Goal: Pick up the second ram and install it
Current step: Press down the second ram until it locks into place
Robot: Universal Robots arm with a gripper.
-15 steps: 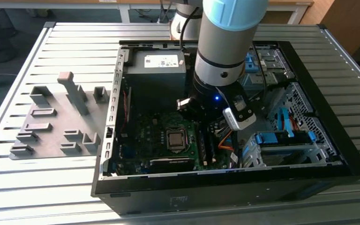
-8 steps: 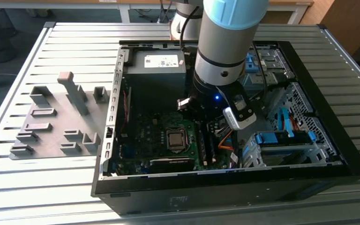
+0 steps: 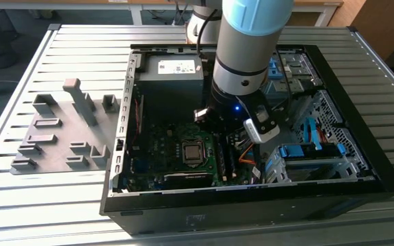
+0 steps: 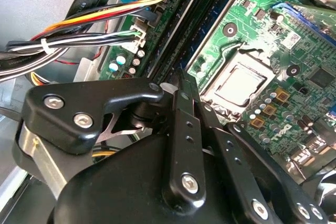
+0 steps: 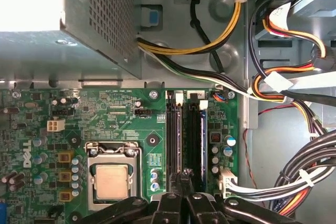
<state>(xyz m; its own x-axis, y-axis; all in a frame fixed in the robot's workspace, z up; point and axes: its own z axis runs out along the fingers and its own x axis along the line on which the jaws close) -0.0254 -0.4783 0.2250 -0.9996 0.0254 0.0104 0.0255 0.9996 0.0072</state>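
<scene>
In the first wrist view a thin stick with a blue edge, which I take for the second ram (image 5: 202,140), stands seated in one of the motherboard's memory slots (image 5: 175,140). My gripper (image 5: 185,173) is shut, its two black fingers pressed together with nothing visible between them. The tips hang just above the near end of the slots, beside the blue-edged stick; I cannot tell whether they touch anything. The second wrist view shows the same shut gripper (image 4: 181,76) pointing at the slot rows (image 4: 176,24). In the exterior view the arm (image 3: 241,77) reaches down into the open computer case (image 3: 361,169).
The processor socket (image 5: 111,181) lies beside the slots. Bundles of coloured cables (image 5: 294,98) run close on the other side. The power supply box (image 3: 173,69) and the blue drive cage (image 3: 310,154) crowd the case. A grey fixture with plastic blocks (image 3: 60,133) lies on the table at the exterior view's left.
</scene>
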